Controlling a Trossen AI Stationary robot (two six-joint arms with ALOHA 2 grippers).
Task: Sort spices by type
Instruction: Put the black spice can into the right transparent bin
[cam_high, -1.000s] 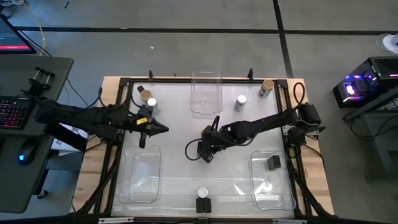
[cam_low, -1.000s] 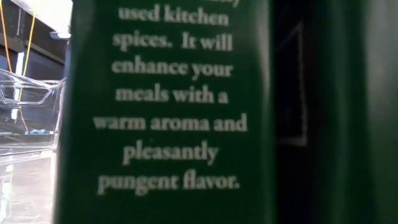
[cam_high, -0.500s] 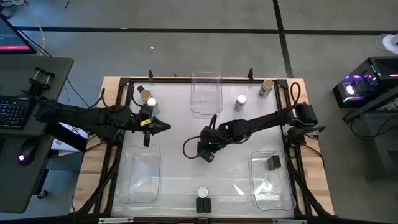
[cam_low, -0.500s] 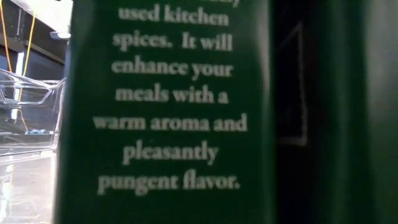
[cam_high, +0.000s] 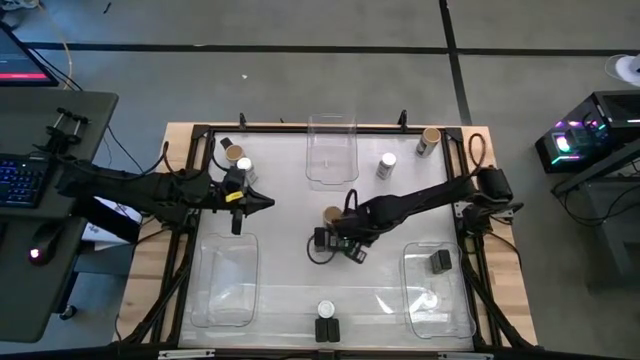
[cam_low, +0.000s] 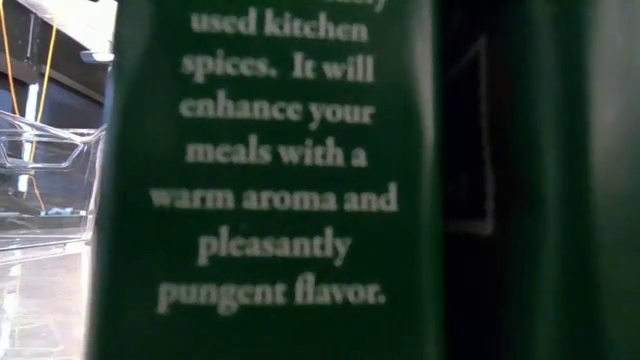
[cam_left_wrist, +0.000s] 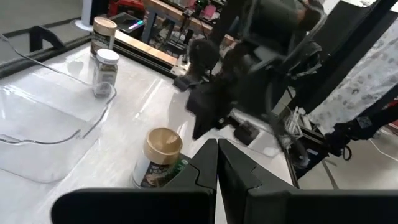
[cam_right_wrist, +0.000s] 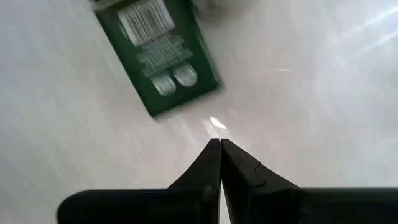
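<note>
This is a robotics lab. The table (cam_high: 180, 135) stands on a grey concrete floor (cam_high: 300, 80), with a keyboard (cam_high: 22, 180) and a lit computer case (cam_high: 585, 135) beside it.

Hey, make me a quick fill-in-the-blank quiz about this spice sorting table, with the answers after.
1. The left gripper and the right gripper both have their fingers ___.
2. The green box ahead of the right gripper lies ___ on the table.
3. The jar just ahead of the left gripper has a ___ lid.
4. The black box near the right arm sits inside a clear ___.
Answers: shut; flat; tan; bin.
</note>
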